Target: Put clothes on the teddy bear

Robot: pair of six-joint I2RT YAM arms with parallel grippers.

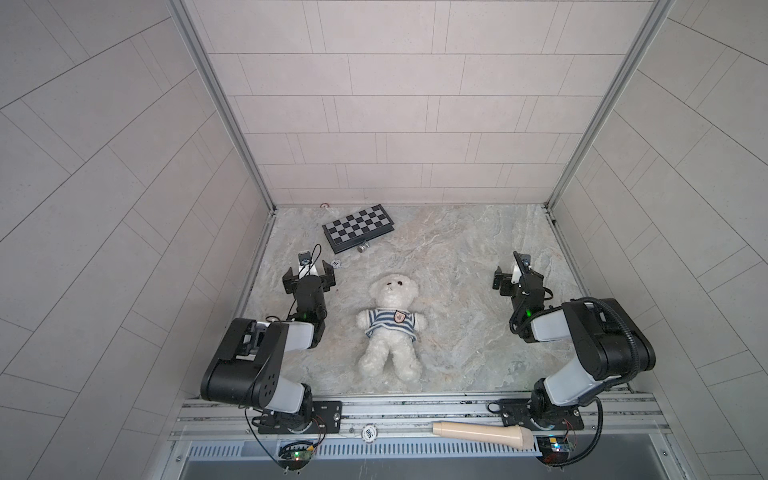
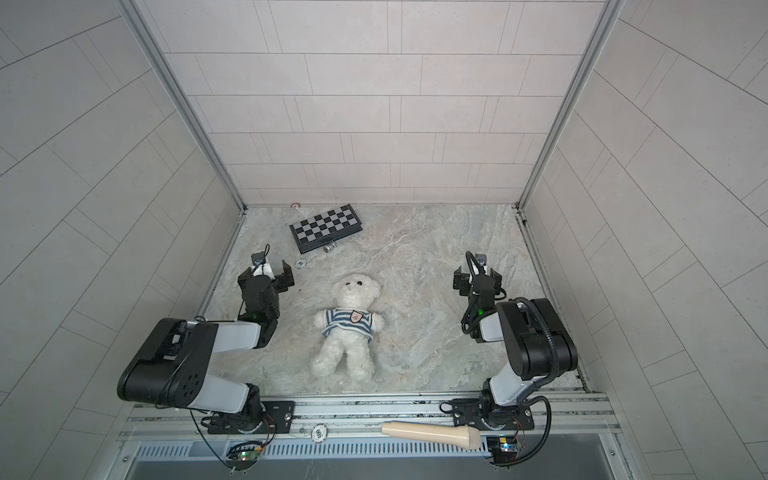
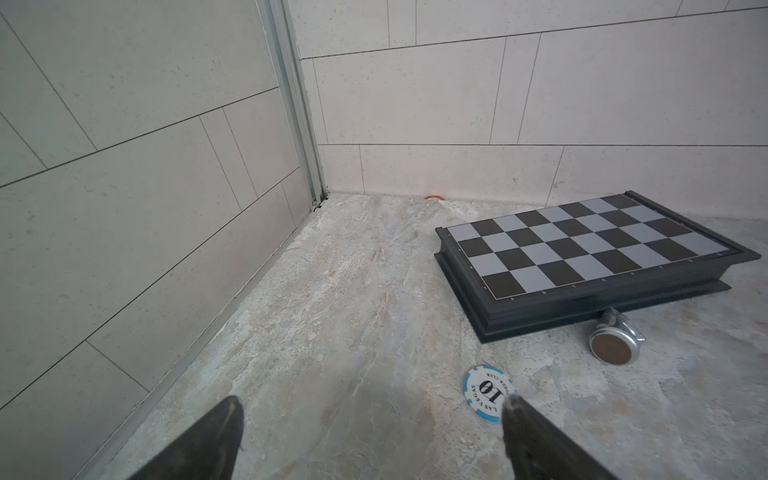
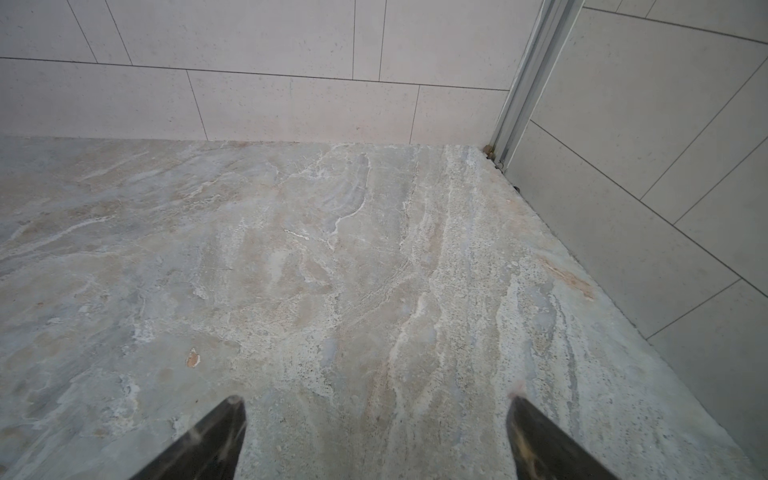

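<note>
White teddy bear [image 1: 392,293], blue-striped shirt [image 1: 384,322]

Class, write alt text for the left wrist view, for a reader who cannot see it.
The left gripper stands open and empty above a marbled table. By one fingertip lies a blue-and-white poker chip marked 10; beyond it, a closed chessboard with a small silver piece lying beside it, near tiled walls.

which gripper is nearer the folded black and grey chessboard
Left. The left gripper sits just on the near side of the chessboard; the right gripper is far off across the marble tabletop.
</note>
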